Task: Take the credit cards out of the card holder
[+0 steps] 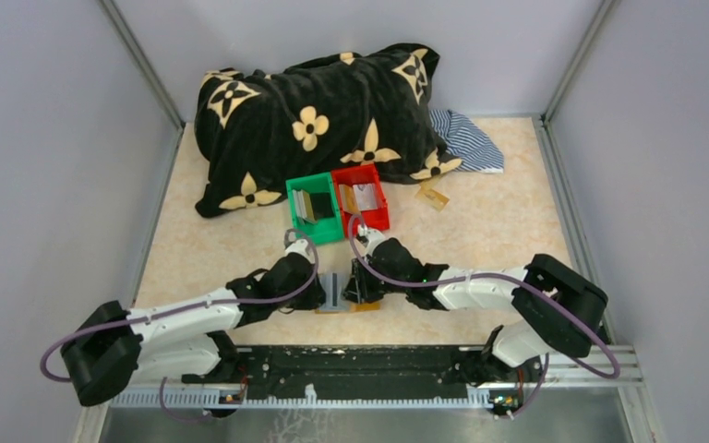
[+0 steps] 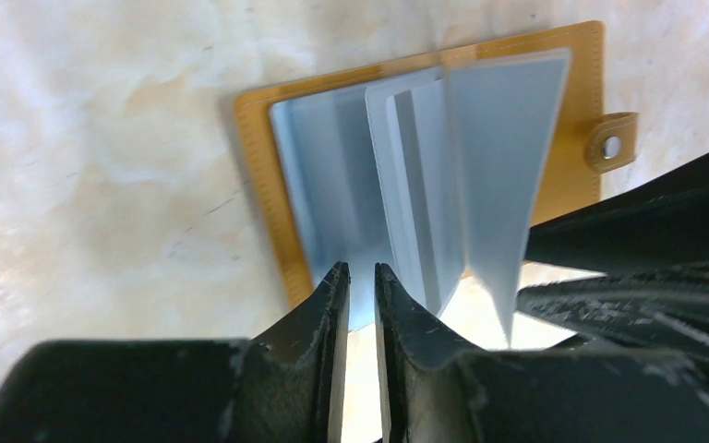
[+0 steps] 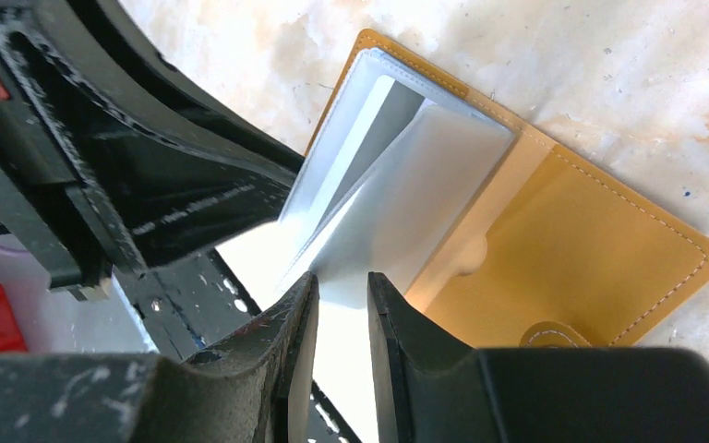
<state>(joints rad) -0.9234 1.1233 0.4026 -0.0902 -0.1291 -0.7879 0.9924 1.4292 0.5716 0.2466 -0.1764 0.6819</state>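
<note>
Black fingers (image 2: 332,305) of your left gripper (image 2: 357,272) fill the bottom of the left wrist view. They stand only a thin crack apart and are over the bottom edge of a grey page of the card holder (image 2: 257,175). Your right gripper (image 3: 340,281) is narrow too and reaches for another grey page from the other side. You cannot tell if a card sits inside those pages.

The brown card holder lies open on the pale table (image 1: 508,221), right between the two grippers and near the table's front edge. Just behind it stand a green bin (image 1: 325,233) and a red bin (image 1: 374,221), side by side, with flat cards (image 1: 366,196) in them. Behind the bins lies a big black pillow (image 1: 277,138) with cream flowers, and a striped cloth (image 1: 469,140) lies beside it.

Both your arms reach low and bend inward, so the wrists nearly meet over the holder.
</note>
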